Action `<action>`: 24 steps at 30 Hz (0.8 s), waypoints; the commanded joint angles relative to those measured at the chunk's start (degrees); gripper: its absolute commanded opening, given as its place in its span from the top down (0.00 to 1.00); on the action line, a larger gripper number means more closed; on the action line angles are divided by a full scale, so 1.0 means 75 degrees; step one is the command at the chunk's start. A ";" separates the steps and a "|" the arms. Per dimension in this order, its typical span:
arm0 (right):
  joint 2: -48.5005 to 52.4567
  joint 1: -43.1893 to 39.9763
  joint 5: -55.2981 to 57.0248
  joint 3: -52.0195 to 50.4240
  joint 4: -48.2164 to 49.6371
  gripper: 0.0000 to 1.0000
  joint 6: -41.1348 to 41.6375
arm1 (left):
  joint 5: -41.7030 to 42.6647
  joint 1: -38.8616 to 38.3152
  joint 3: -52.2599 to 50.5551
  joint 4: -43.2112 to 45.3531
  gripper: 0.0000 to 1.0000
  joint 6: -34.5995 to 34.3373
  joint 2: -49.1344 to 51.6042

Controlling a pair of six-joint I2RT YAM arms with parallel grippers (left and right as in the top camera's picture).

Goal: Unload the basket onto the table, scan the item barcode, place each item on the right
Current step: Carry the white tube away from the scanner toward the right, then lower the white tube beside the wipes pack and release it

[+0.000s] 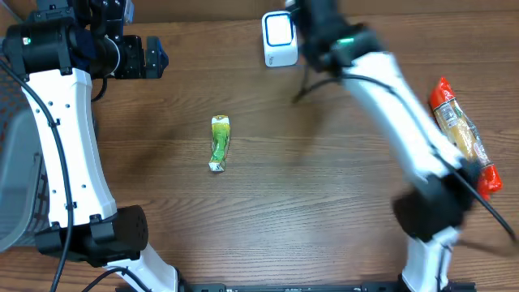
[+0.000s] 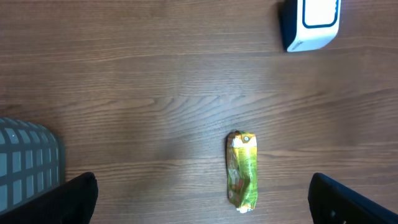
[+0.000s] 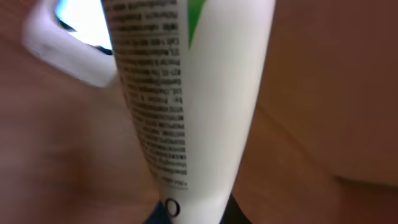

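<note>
Right claw (image 3: 193, 214) seemingly clamps the white tube (image 3: 186, 93) just beside the scanner (image 3: 68, 46).

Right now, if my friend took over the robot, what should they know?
Left gripper: open and empty, away from the items.
Right gripper: shut on a white tube, held up close to the white-and-blue scanner.
Green packet: lying mid-table, not held.
Red snack packet: lying at the right edge, not held.
Done: tube picked up and brought to the scanner.
Left: no barcode is visible, so I cannot tell whether it faces the scanner; turn the tube if needed, then set it down.
</note>
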 commanded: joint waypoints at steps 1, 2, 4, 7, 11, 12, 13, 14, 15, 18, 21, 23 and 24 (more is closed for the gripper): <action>-0.1099 -0.1105 -0.3978 0.0265 -0.1475 0.96 0.2687 | 0.0006 -0.0044 0.0047 -0.0003 0.00 0.0143 -0.0070; -0.1096 -0.1367 -0.4360 0.0262 -0.1920 0.96 0.2973 | 0.0006 -0.0044 0.0047 -0.0003 0.00 0.0143 -0.0070; -0.0982 -0.1888 -0.4695 0.0169 -0.2646 0.96 0.3276 | 0.0009 -0.0044 0.0047 -0.0003 0.00 0.0143 -0.0070; -0.0825 -0.2576 -0.4712 -0.0399 -0.2984 0.96 0.3273 | 0.0009 -0.0044 0.0047 -0.0003 0.01 0.0143 -0.0070; -0.0629 -0.3319 -0.4712 -0.1501 -0.2774 0.96 0.3273 | 0.0006 -0.0044 0.0047 -0.0003 0.01 0.0143 -0.0070; -0.0565 -0.3494 -0.4715 -0.1807 -0.2669 0.96 0.3273 | 0.0006 -0.0044 0.0047 -0.0003 0.00 0.0143 -0.0067; -0.0522 -0.3620 -0.4715 -0.2066 -0.2553 0.96 0.3270 | 0.0009 -0.0044 0.0047 -0.0003 0.00 0.0143 -0.0070; -0.0446 -0.3896 -0.4712 -0.2649 -0.2183 0.96 0.3244 | 0.0009 -0.0044 0.0047 -0.0003 0.01 0.0143 -0.0070; -0.0428 -0.3995 -0.4707 -0.2868 -0.1990 0.96 0.3238 | 0.0006 -0.0044 0.0047 -0.0003 0.01 0.0143 -0.0070; -0.0414 -0.4377 -0.4637 -0.3474 -0.1314 0.85 0.3241 | 0.0009 -0.0044 0.0047 -0.0003 0.00 0.0143 -0.0070; -0.0417 -0.4572 -0.4508 -0.3468 -0.1262 0.66 0.3241 | 0.0009 -0.0044 0.0047 -0.0003 0.00 0.0143 -0.0070; -0.0417 -0.4680 -0.4637 -0.3340 -0.1428 0.54 0.3246 | 0.0006 -0.0044 0.0047 -0.0003 0.00 0.0143 -0.0070; -0.0417 -0.4704 -0.4785 -0.3279 -0.1498 0.50 0.3246 | 0.0009 -0.0044 0.0047 -0.0003 0.01 0.0143 -0.0070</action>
